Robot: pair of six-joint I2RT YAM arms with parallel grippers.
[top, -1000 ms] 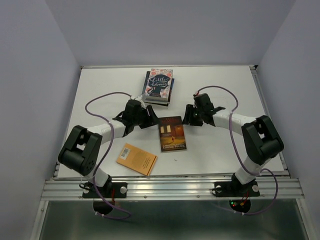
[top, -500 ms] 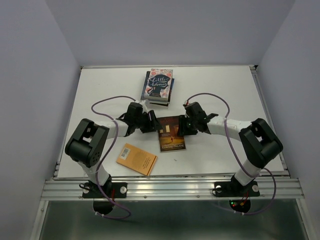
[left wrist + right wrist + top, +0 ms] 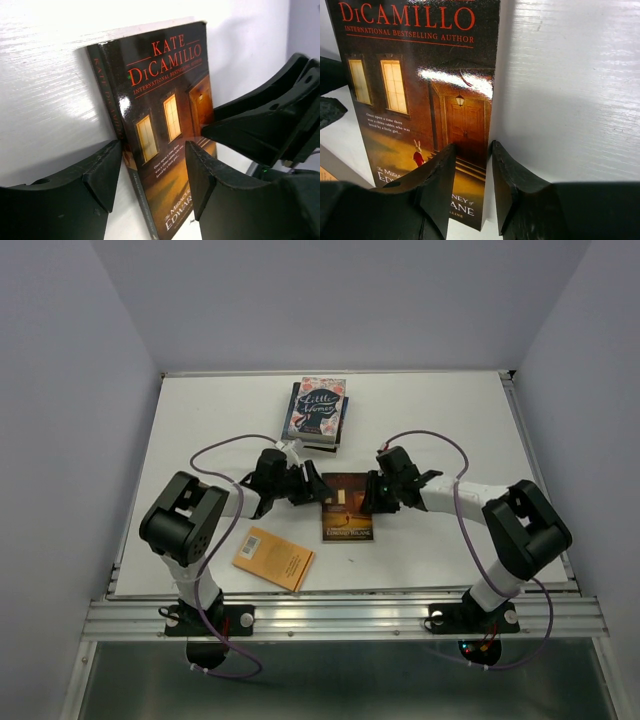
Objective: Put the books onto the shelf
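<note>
Paperback (image 3: pixel 346 506), dark brown with lit windows, lies flat on the white surface (image 3: pixel 200 420). Left gripper (image 3: pixel 152 155) jaws stand apart astride its spine; right gripper (image 3: pixel 473 149) jaws, narrowly apart, straddle its opposite edge.

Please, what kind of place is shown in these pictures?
Probably a robot test booth, not a home or library: a white table closed in by plain walls, two robot arms bolted to a metal rail, and only a few books.
</note>
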